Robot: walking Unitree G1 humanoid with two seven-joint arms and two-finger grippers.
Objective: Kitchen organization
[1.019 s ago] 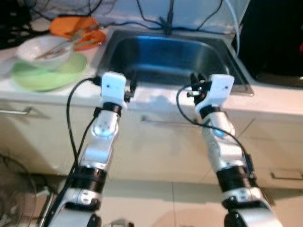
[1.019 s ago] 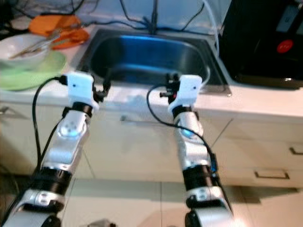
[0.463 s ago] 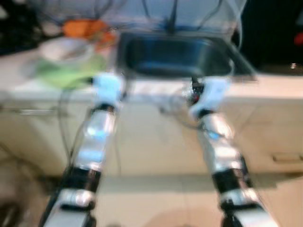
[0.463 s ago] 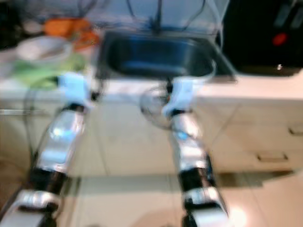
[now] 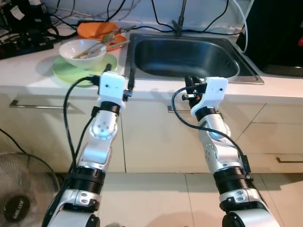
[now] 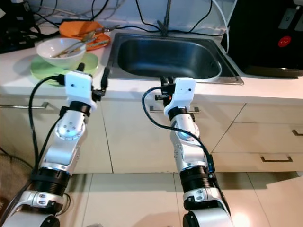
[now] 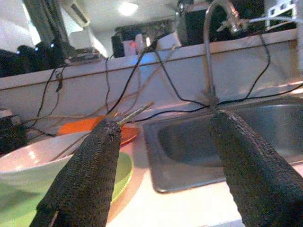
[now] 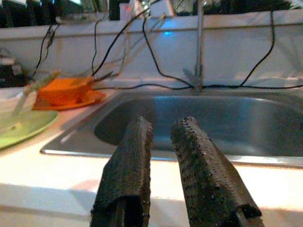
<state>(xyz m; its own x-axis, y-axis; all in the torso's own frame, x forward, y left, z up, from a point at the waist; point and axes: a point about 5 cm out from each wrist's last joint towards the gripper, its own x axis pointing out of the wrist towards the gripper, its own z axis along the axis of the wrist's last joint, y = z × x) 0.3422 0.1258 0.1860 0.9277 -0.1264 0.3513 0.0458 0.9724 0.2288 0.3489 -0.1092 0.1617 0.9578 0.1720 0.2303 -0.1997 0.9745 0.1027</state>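
A white bowl (image 5: 85, 47) holding chopsticks sits on a green plate (image 5: 71, 74) on the counter, left of the steel sink (image 5: 189, 56). Behind them lies an orange plate (image 5: 97, 29) with utensils across it. My left gripper (image 5: 119, 73) is raised at the counter's front edge between the green plate and the sink, open with nothing between its fingers (image 7: 94, 161). My right gripper (image 5: 188, 84) hovers at the sink's front rim, shut and empty. In the right wrist view its fingertips (image 8: 137, 137) point into the sink basin (image 8: 213, 123).
A faucet (image 5: 180, 19) and several cables stand behind the sink. A black appliance (image 6: 270, 33) occupies the counter at the right. Cabinet doors and drawers with metal handles (image 5: 28, 105) face me below. A floor fan (image 5: 19, 194) stands at the lower left.
The whole picture shifted and blurred, then settled: the camera moved, showing more counter and cabinet front. Both arms have shifted but stay raised.
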